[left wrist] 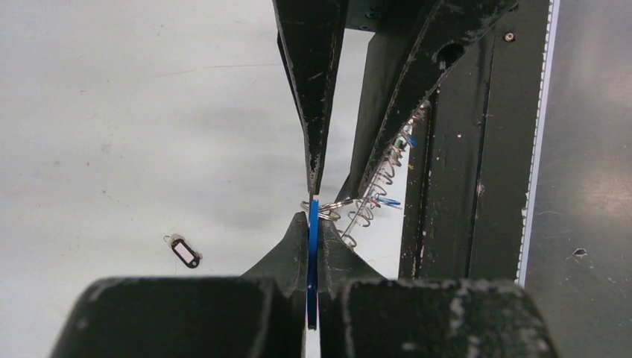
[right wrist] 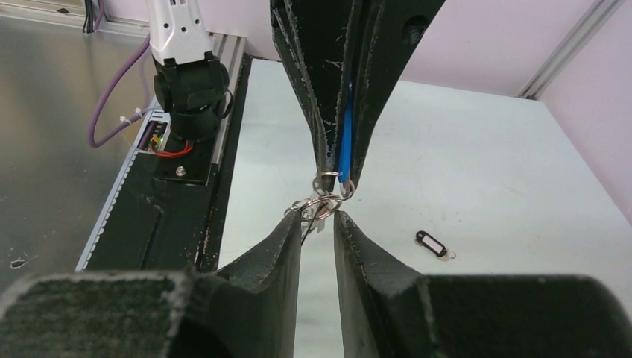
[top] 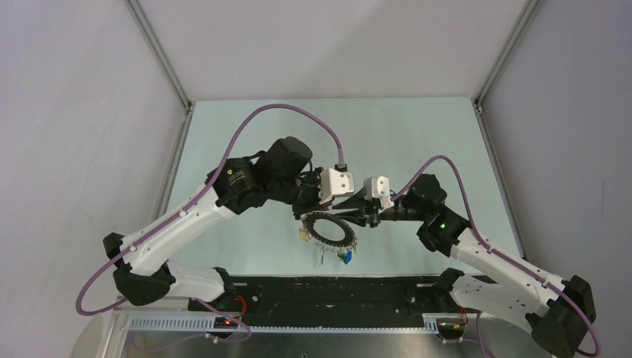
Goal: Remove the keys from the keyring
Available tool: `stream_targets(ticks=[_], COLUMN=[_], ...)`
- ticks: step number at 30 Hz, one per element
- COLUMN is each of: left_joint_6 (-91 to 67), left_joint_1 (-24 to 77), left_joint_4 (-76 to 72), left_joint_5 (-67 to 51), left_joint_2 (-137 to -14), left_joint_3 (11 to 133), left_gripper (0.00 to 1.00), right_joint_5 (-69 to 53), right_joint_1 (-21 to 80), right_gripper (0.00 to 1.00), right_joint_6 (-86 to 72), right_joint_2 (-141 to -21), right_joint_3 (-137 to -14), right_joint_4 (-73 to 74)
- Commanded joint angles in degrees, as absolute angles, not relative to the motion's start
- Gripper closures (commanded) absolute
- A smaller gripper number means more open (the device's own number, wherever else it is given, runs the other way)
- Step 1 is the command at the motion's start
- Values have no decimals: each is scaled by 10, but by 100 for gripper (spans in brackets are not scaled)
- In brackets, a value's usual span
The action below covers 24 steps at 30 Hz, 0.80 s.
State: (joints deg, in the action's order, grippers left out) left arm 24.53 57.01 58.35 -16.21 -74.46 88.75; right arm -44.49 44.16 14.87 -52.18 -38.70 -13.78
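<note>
Two black hands are meeting tip to tip over the pale green surface (top: 402,142), one on each of the two white arms. The left hand (left wrist: 311,224) is pressing its two fingers together on one flat blue plastic key tag (left wrist: 312,253), pinching it edge-on. The right hand (right wrist: 317,216) is facing it with a narrow gap showing between its two fingers (right wrist: 358,253). A small cluster of silver split rings (right wrist: 319,203) is sitting right at their tips, but I cannot tell whether they are gripping it.

One large thin dark metal keyring (top: 329,244) is showing in the top view just on the near side of the two hands, between the arms. It is hanging above the surface. Small silver wire loops (left wrist: 380,179) are crowding all round it, too many and too small to count. One blue head (top: 345,257) is sticking out at its near right and one cream-coloured head (top: 303,235) at its left.

One small black plastic tag (left wrist: 184,251) with a white label window is lying alone on the surface, well apart from the keyring. Its label is too small to read, and no other writing is showing.
</note>
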Motion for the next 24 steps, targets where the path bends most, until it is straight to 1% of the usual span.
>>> stream_targets(ticks=[1, 6, 13, 14, 17, 19, 24], left_joint_6=[252, 250, 248, 248, 248, 247, 246], left_joint_1=[574, 575, 575, 575, 575, 575, 575], left_joint_4=[552, 553, 552, 552, 553, 553, 552], left_joint_5=[-163, -163, -157, -157, -157, -157, -158], left_joint_2=[-737, -736, -737, -737, -736, -735, -732], left_joint_3=[926, 927, 925, 925, 925, 925, 925], left_gripper=[100, 100, 100, 100, 100, 100, 100], right_joint_5=[-456, -460, -438, -437, -430, -425, -428], right_joint_1=[447, 448, 449, 449, 448, 445, 443], right_gripper=[73, 72, 69, 68, 60, 59, 63], right_joint_6=[151, 150, 153, 155, 168, 175, 176], right_joint_2=[-519, -519, -505, -502, -492, -484, -473], right_joint_3=[-389, -389, -389, -389, -389, -389, -389], right_joint_4=[-143, -143, -135, -132, -111, -98, -92])
